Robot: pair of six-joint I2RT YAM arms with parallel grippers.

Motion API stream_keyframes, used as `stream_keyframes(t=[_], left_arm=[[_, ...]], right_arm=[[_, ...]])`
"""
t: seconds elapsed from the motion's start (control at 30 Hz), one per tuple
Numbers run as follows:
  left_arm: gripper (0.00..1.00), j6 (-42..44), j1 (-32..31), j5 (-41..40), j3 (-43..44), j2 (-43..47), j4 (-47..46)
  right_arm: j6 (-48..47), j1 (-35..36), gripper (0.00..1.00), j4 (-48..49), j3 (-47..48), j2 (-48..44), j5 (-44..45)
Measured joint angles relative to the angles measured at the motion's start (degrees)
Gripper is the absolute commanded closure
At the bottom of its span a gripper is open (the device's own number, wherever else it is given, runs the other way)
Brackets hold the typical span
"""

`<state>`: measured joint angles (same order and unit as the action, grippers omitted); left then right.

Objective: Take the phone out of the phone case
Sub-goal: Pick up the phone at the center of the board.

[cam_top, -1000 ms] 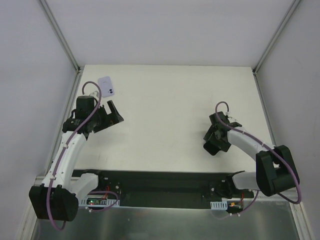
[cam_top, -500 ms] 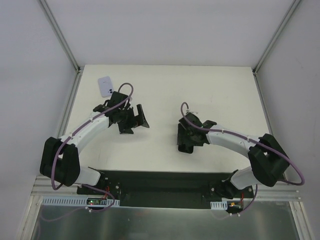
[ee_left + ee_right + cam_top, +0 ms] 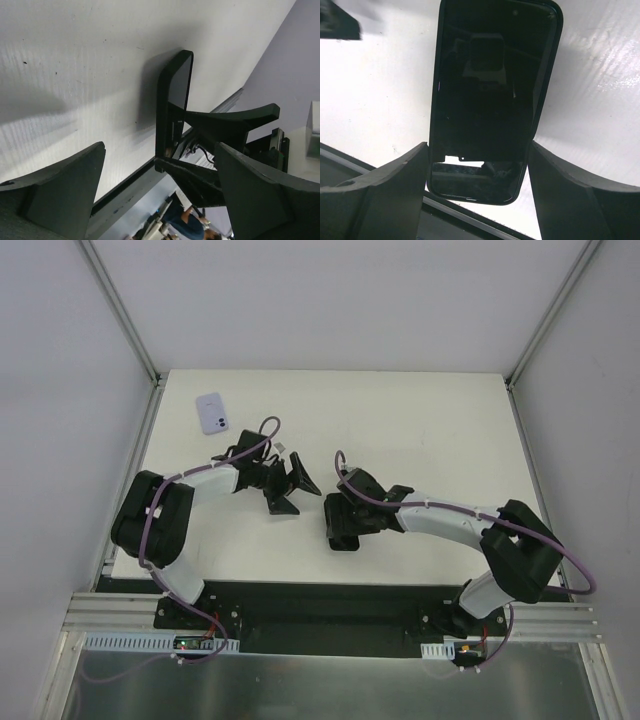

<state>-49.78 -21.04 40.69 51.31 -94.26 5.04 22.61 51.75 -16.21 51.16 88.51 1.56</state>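
Note:
The black phone in its dark case [image 3: 490, 90] is gripped by its long edges in my right gripper [image 3: 479, 155], screen towards the wrist camera. In the top view the phone [image 3: 344, 536] is about midway across the table, held by the right gripper [image 3: 345, 520]. My left gripper [image 3: 297, 490] is open and empty, just left of the phone and pointing at it. In the left wrist view the phone [image 3: 173, 100] is seen edge-on between the right gripper's fingers, ahead of my left gripper [image 3: 160, 192]. I cannot tell whether the phone touches the table.
A small lilac phone-shaped item [image 3: 212, 412] with camera lenses lies flat at the far left of the white table [image 3: 430, 430]. Grey walls enclose the table on three sides. The black rail [image 3: 320, 605] with the arm bases runs along the near edge.
Both arms have swung in towards the middle. The right gripper carried the black phone leftward. The left gripper moved right from near the lilac item and now faces the phone.

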Motion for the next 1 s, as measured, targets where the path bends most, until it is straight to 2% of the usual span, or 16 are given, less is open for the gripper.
stream_keyframes(t=[0.2,0.37,0.47,0.5,0.6,0.7,0.73,0.77,0.8,0.9,0.93,1.0], left_arm=[[0.16,-5.0,-2.1,4.5,-1.6,-4.9,-6.8],[0.21,-10.3,-5.0,7.5,-3.9,-8.7,-16.0],[0.29,-13.4,-6.0,9.4,-5.9,-10.7,-21.8],[0.38,-14.5,-6.1,9.8,-6.3,-11.1,-23.6],[0.5,-17.3,-6.8,10.3,-6.7,-12.3,-27.8],[0.7,-19.0,-7.1,10.5,-6.8,-13.3,-29.5],[0.86,-19.4,-7.2,10.5,-6.8,-13.5,-29.9],[0.97,-19.6,-7.4,10.5,-6.8,-13.7,-30.1],[1.0,-19.8,-7.5,10.4,-6.7,-13.8,-30.0],[1.0,-18.7,-7.4,11.3,-6.4,-14.8,-31.1],[1.0,-18.7,-7.4,11.4,-6.2,-14.9,-31.3],[1.0,-18.8,-7.5,11.7,-5.9,-14.9,-31.3]], right_arm=[[0.4,0.0,0.8,1.1,0.0,0.2,-1.2],[0.7,0.0,0.8,1.6,0.0,0.4,-1.9],[0.7,0.0,0.8,1.9,0.0,0.4,-2.1],[0.7,0.0,0.8,2.0,0.0,0.4,-2.1],[0.7,0.0,0.79,2.3,0.0,0.4,-2.2],[0.7,0.0,0.79,2.3,0.0,0.4,-2.3],[0.7,0.0,0.79,2.3,0.0,0.4,-2.3],[0.7,0.0,0.78,2.3,0.0,0.4,-2.3],[0.7,0.0,0.77,2.1,0.0,0.4,-2.2],[1.0,-0.5,0.39,1.8,0.0,-0.2,-2.4],[1.0,-0.5,0.19,1.6,0.0,-0.4,-2.3],[1.0,-0.8,0.08,0.9,0.0,-1.3,-2.2]])
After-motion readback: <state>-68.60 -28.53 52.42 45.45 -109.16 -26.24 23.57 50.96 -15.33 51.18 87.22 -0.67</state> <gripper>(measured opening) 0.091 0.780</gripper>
